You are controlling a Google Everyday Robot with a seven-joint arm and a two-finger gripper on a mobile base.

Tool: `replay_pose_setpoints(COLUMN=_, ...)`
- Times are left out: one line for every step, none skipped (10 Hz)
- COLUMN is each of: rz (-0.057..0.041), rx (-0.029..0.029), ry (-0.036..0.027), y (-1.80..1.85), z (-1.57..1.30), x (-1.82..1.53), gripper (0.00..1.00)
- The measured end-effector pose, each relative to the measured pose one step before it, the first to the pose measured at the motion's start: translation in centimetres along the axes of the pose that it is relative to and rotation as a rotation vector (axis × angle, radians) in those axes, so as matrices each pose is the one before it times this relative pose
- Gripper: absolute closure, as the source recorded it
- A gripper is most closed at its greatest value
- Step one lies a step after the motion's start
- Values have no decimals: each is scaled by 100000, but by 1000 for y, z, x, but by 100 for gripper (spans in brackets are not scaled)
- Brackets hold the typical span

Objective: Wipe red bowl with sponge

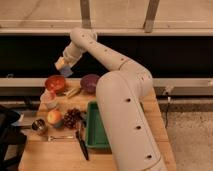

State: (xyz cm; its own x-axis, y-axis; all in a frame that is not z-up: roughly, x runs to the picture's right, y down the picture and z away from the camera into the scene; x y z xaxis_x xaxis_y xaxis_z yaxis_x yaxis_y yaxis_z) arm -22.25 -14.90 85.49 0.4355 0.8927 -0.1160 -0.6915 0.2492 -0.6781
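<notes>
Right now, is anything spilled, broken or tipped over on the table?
Nothing looks spilled or broken. The red bowl and purple bowl sit upright on the table. The gripper hangs above the red bowl, its fingers shut on the sponge.

High view from behind the white robot arm (125, 95), tilted down over the wooden tabletop (50, 155) toward a dark wall (175, 55), gripper (64, 61) clamping yellow-blue sponge block (60, 65) upper left

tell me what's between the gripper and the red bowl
Nothing. In the camera view the gripper, shut on the sponge, hangs just above the red bowl, the gap between bare.
</notes>
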Motion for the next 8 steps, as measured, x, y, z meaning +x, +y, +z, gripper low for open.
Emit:
replay_pose_setpoints(rz=33, rx=13, ry=-2, y=-28, z=-6, x=15, gripper=100)
replay_pose_setpoints(rz=-83, rx=-29, ry=26, y=63, z=47, x=-2, gripper=100)
replay_pose_setpoints(rz=-71, rx=303, ry=-154, y=-62, z=39, x=64, gripper=100)
replay_pose_setpoints(rz=-640, rx=599, ry=-1141, y=44, z=-15, x=-64, gripper=100)
replay_pose_setpoints(rz=-2490, rx=310, ry=-3940, y=513, z=277, x=-276, gripper=100)
replay_pose_setpoints(rz=-2302, rx=-81, ry=-2135, y=517, z=525, x=-313, gripper=100)
replay_pose_setpoints(rz=-2257, rx=-700, ry=-1484, y=774, z=590, x=-397, gripper=100)
replay_pose_setpoints(rz=-3283, rx=-1551, ry=-961, y=1362, z=1077, x=-587, gripper=100)
